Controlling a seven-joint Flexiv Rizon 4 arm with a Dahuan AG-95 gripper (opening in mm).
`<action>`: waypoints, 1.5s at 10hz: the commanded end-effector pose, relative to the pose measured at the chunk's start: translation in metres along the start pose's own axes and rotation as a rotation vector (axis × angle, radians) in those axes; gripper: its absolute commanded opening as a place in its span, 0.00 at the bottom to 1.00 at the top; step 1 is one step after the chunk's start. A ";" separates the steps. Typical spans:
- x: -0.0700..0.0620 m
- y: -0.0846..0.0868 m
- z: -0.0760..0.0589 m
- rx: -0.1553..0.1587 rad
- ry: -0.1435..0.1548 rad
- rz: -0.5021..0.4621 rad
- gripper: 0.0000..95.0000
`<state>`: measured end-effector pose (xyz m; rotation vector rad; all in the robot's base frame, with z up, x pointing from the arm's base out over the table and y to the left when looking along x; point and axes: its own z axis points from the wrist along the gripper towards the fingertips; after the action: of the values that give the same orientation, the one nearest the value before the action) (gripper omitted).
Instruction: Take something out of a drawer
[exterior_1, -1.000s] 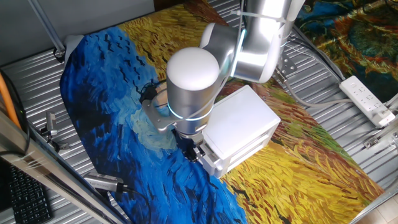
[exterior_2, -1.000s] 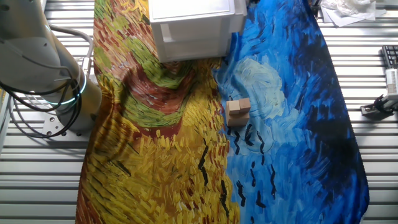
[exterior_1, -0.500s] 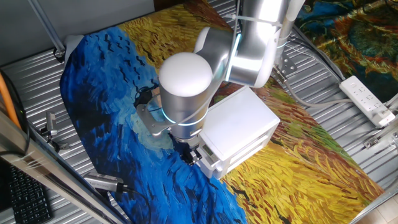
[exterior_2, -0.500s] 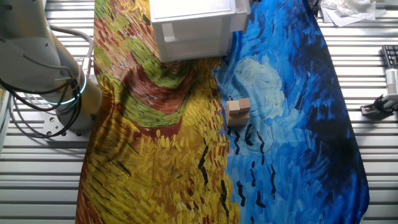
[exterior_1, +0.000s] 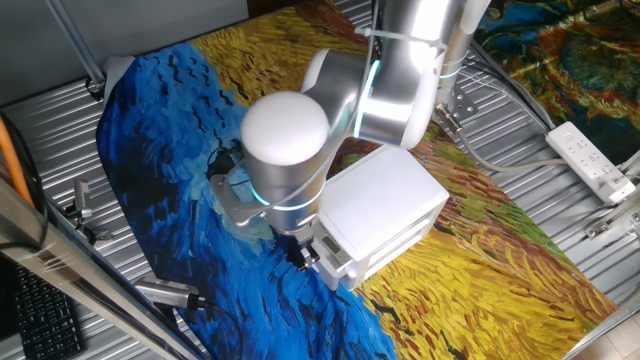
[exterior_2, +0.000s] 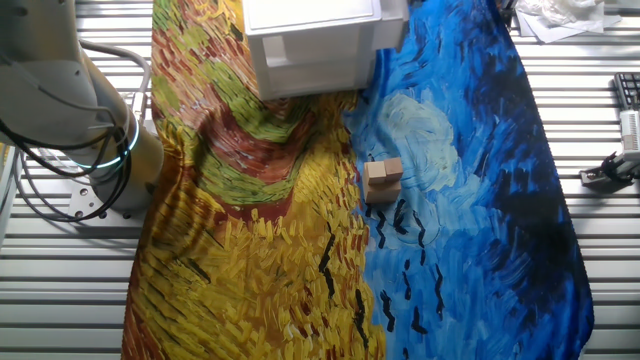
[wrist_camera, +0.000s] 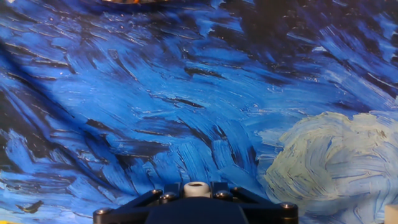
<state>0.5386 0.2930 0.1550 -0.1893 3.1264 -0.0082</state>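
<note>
The white cabinet (exterior_1: 385, 200) stands on the painted cloth, and its drawer (exterior_1: 336, 260) pokes out a little at the end facing the blue side. My gripper (exterior_1: 303, 256) hangs at that end, under the arm's big wrist joint. Looking along the hand, a small round white knob (wrist_camera: 194, 188) sits between the black fingers of my gripper (wrist_camera: 194, 190), which is shut on it. From the other fixed view the cabinet (exterior_2: 310, 40) is at the top edge, with the drawer (exterior_2: 392, 14) jutting out to its right. What lies inside the drawer is hidden.
A small wooden block stack (exterior_2: 383, 172) sits on the blue cloth a short way from the cabinet. The arm's base (exterior_2: 70, 110) stands at the cloth's yellow edge. A white power strip (exterior_1: 592, 160) and a keyboard (exterior_1: 40, 320) lie off the cloth.
My wrist and gripper have slid away from the cabinet toward the blue side, and the drawer has come out a little further with them.
</note>
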 end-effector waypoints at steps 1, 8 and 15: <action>-0.001 0.000 -0.001 -0.003 0.002 0.004 0.00; -0.015 0.004 0.002 0.000 0.018 0.011 0.00; -0.030 0.010 0.002 0.005 0.026 0.012 0.00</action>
<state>0.5689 0.3068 0.1529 -0.1732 3.1528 -0.0218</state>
